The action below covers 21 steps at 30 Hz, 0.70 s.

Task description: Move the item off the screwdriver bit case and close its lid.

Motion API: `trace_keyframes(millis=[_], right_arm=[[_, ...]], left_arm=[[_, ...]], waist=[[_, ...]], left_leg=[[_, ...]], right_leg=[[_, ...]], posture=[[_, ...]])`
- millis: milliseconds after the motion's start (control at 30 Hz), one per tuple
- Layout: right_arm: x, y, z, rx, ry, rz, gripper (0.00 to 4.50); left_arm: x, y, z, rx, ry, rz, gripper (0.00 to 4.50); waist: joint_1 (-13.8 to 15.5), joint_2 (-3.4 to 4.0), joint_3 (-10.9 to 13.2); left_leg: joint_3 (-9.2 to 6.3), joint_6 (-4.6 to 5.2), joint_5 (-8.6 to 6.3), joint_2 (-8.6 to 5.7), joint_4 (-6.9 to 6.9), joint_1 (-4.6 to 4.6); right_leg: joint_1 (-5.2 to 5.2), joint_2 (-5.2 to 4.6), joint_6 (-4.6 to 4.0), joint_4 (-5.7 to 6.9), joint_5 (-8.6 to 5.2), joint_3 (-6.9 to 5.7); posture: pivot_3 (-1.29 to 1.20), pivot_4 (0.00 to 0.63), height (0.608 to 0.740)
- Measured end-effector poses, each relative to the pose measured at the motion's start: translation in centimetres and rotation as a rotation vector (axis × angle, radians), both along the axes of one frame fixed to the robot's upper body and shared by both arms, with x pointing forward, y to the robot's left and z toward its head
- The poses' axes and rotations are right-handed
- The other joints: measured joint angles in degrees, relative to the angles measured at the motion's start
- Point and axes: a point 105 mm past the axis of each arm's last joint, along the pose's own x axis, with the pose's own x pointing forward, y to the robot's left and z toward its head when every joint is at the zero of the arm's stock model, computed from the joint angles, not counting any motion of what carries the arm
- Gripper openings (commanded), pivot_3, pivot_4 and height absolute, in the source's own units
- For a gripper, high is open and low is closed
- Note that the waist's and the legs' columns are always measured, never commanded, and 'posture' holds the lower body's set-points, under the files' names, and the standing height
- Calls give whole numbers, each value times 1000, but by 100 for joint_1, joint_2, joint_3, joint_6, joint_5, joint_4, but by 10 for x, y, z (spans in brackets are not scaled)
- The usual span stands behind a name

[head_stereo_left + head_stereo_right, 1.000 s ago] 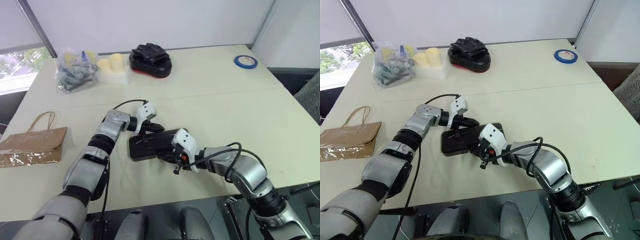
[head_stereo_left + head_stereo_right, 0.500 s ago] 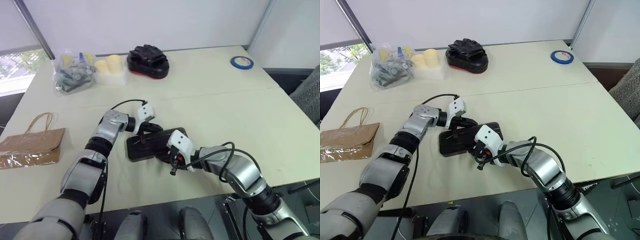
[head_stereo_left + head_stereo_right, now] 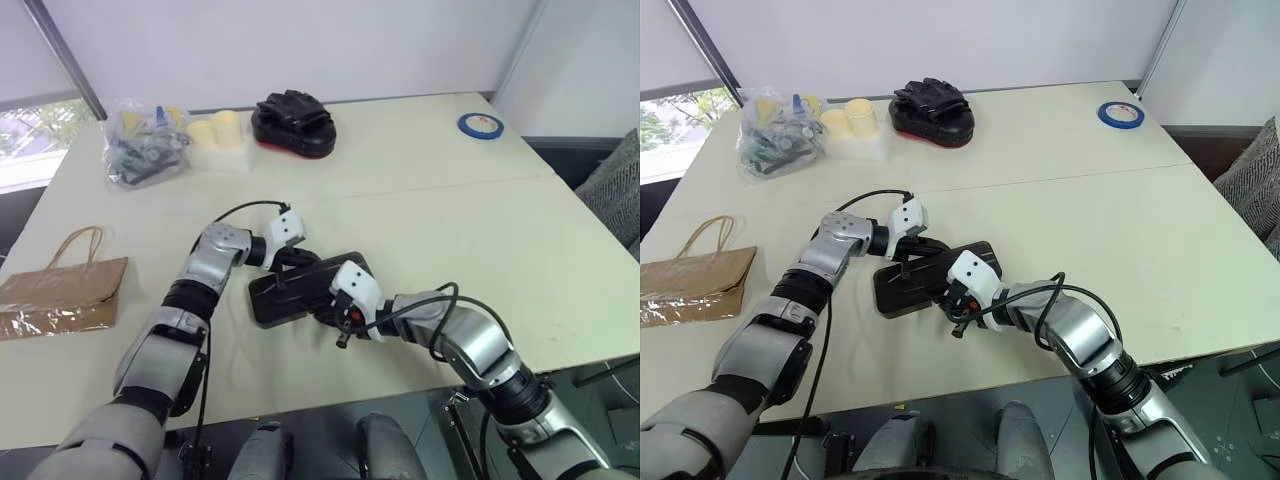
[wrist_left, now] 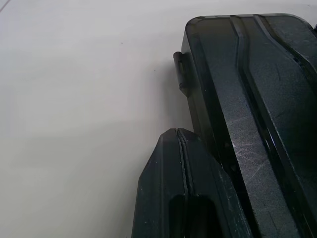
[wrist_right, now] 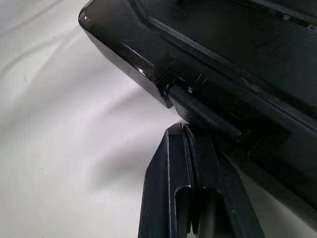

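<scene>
On the table (image 3: pixel 420 200), the screwdriver bit case (image 3: pixel 295 290) lies lengthwise left-to-right.

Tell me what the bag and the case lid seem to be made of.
Bag: brown kraft paper, matte and creased, with thin twisted loop handles. Lid: looks like hard moulded plastic, dark smoky and glossy; it shows raised ribs, fine scratches and soft reflections.
</scene>
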Motion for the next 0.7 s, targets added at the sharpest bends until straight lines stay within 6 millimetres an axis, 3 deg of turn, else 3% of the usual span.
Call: trace_keyframes(millis=[267,433,567,700], right_arm=[[-1,-37,21,-78,-60,-38,25],[-19,-68,45,-136,-104,3,25],[-25,-83,74,-159,-165,32,25],[-20,-102,118,-176,-282,7,25]], left_arm=[[1,6,8,-89,48,57,0],[1,44,59,-188,-19,156,0],[-18,61,78,-207,-37,165,0],[-47,86,86,-182,-7,195,0]], waist=[[96,1,9],[72,1,26],[98,4,29],[100,6,41]], left_leg=[[1,-4,2,-5,-1,-23],[2,2,-1,0,-6,-17],[3,9,-5,1,-6,-19],[5,12,-7,7,-8,-19]], right_leg=[[-15,-5,0,-13,0,0],[-17,-4,0,-13,0,3],[-12,-4,0,-24,0,4],[-11,-2,0,-33,0,4]], posture=[[0,150,740],[0,150,740],[0,150,740],[0,150,740]])
